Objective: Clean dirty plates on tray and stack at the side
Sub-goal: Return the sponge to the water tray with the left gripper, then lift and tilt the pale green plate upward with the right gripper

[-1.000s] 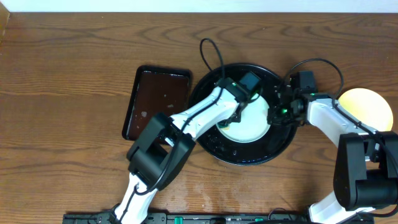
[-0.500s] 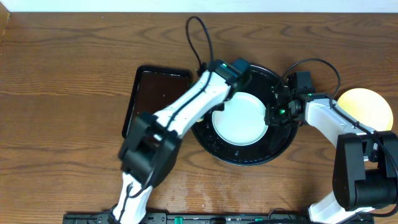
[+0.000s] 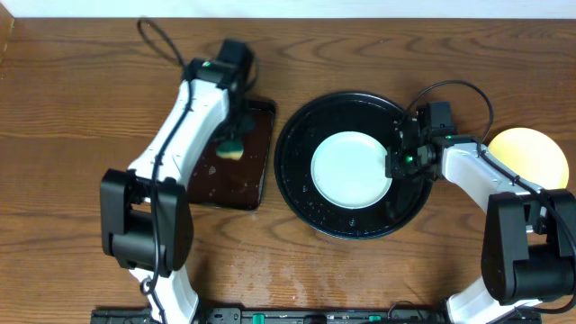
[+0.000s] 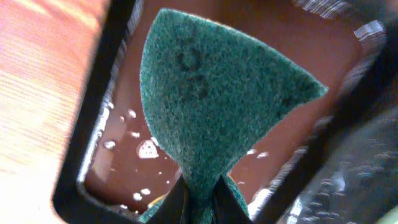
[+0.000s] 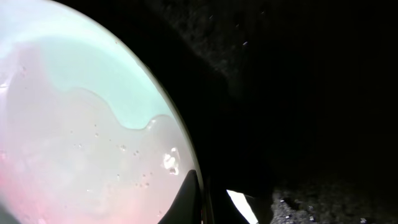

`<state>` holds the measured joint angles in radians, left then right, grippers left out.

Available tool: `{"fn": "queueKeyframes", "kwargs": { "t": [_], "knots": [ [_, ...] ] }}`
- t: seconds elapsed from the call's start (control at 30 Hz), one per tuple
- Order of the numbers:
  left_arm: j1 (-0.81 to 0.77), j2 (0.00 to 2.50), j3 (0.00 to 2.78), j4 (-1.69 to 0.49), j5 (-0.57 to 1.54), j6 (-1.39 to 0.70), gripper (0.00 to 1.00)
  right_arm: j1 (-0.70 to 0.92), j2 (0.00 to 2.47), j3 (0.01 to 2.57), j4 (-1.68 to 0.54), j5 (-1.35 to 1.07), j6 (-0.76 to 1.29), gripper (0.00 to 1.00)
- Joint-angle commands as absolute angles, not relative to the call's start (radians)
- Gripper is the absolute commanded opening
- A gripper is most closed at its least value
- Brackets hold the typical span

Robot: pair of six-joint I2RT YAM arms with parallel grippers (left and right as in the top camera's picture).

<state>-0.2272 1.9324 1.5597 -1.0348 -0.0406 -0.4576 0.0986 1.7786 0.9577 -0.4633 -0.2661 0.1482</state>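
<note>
A pale mint-blue plate (image 3: pixel 349 169) lies wet in the round black tray (image 3: pixel 306 193). My right gripper (image 3: pixel 394 166) is shut on the plate's right rim; in the right wrist view one finger lies on top of the plate (image 5: pixel 74 124) and the other under it (image 5: pixel 214 202). A pale yellow plate (image 3: pixel 531 155) sits on the table to the right of the tray. My left gripper (image 3: pixel 232 144) is shut on a green scouring sponge (image 4: pixel 211 106) and holds it over the brown rectangular tray (image 3: pixel 209 175). No other mint-blue plate shows.
The brown rectangular tray (image 4: pixel 118 155) holds drops of water and foam. The black tray floor (image 5: pixel 298 93) is wet. The right arm's cable loops above the black tray's right rim (image 3: pixel 459 90).
My left arm has swung left, off the plate in the black tray, and carried the sponge over the brown tray. The right gripper has stayed on the plate's rim.
</note>
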Motion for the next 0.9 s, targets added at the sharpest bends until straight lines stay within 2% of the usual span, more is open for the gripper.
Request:
{"fn": "queueKeyframes", "kwargs": {
  "t": [0.0,0.07,0.13,0.17,0.2,0.5,0.7,0.87],
  "knots": [
    [-0.184,1.941,1.482,-1.003,0.128,-0.358,0.08,0.087,1.795,0.946,-0.456,-0.192,0.114,0.01],
    [-0.165,1.941,1.475,-1.012,0.128,-0.347,0.15,0.097,1.787,0.947,-0.463,-0.187,0.115,0.01],
    [-0.152,1.933,1.475,-1.018,0.128,-0.334,0.17,0.106,1.753,0.949,-0.475,-0.181,0.116,0.01],
    [-0.147,1.925,1.476,-1.019,0.128,-0.327,0.24,0.113,1.720,0.949,-0.483,-0.160,0.118,0.01],
    [-0.144,1.913,1.477,-1.021,0.131,-0.323,0.25,0.123,1.688,0.949,-0.491,-0.126,0.118,0.01],
    [-0.142,1.707,1.477,-1.030,0.132,-0.322,0.57,0.344,1.378,0.949,-0.527,0.366,0.042,0.01],
    [-0.142,1.568,1.477,-1.058,0.132,-0.322,0.74,0.502,1.278,0.949,-0.501,0.598,-0.084,0.01],
    [-0.142,1.481,1.477,-1.070,0.131,-0.322,0.80,0.633,1.253,0.949,-0.485,0.793,-0.167,0.01]
  ]
}}
